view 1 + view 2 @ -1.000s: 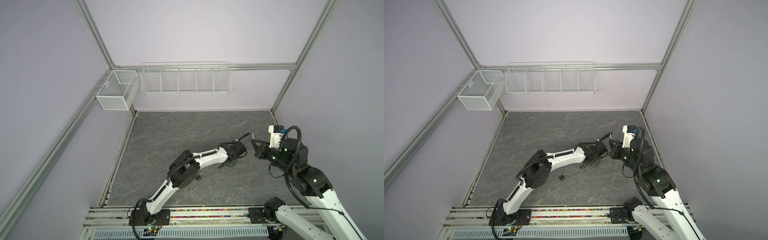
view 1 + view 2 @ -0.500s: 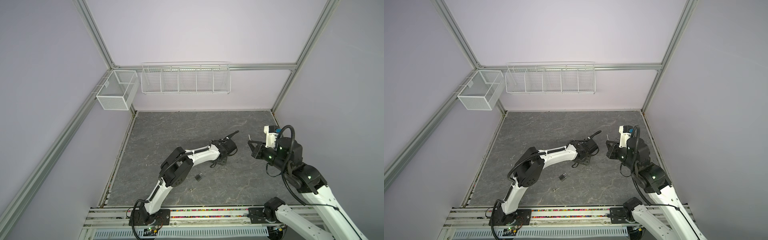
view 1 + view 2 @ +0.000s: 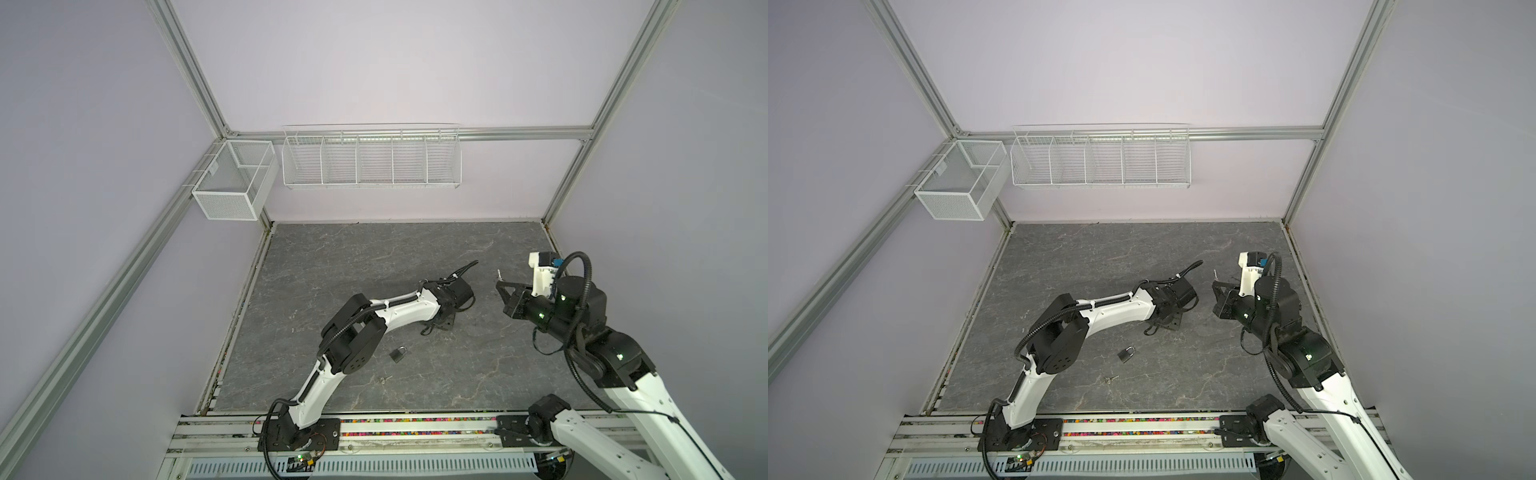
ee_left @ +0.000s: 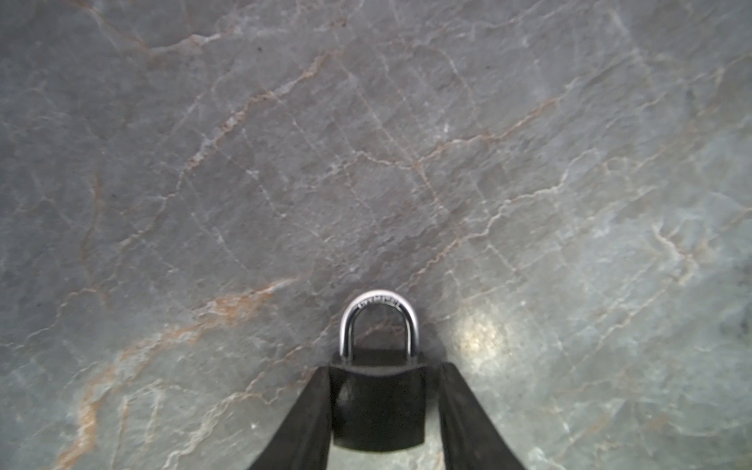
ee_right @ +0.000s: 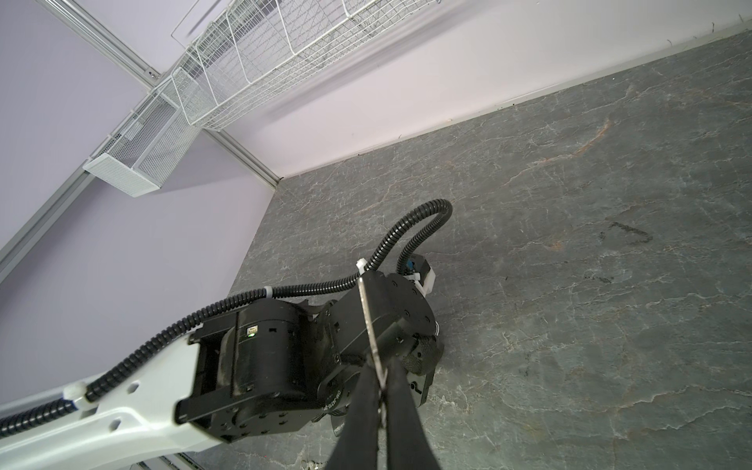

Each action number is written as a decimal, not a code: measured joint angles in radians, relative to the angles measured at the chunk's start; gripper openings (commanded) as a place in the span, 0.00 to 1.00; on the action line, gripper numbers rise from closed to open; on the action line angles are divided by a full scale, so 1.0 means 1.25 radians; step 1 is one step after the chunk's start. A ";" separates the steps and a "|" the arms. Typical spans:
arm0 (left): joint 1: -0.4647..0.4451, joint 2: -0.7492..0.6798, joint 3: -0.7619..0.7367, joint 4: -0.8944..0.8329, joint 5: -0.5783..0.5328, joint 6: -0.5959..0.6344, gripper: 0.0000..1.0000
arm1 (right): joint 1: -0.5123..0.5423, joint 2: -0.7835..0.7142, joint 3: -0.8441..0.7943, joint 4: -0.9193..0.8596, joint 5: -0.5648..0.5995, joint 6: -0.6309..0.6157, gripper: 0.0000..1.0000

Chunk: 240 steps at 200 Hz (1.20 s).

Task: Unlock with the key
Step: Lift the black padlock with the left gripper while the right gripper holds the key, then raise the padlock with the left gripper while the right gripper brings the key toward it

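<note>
The right claw (image 5: 380, 378) is clenched on the key (image 5: 368, 325), whose blade sticks up from the fingertips, above the table (image 3: 374, 257). The padlock (image 4: 378, 407) sits lower, between the fingers (image 4: 309, 419) of the left claw (image 4: 384, 366), with its long axis in line with them and its shackle pointing away, so the keyhole end probably faces back into that claw. One finger presses its side, but a sliver of gap seems to show at the other, so I cannot tell whether it is truly gripped.
</note>
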 measured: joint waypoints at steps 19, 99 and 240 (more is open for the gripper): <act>0.000 0.000 -0.001 0.003 -0.002 0.001 0.34 | 0.000 0.001 -0.003 0.000 -0.005 0.000 0.07; 0.001 -0.012 -0.022 0.025 -0.009 0.003 0.00 | 0.000 0.017 -0.005 -0.029 -0.020 -0.003 0.07; 0.066 -0.339 -0.129 0.039 -0.025 -0.112 0.00 | 0.050 0.049 -0.181 -0.032 -0.048 0.031 0.07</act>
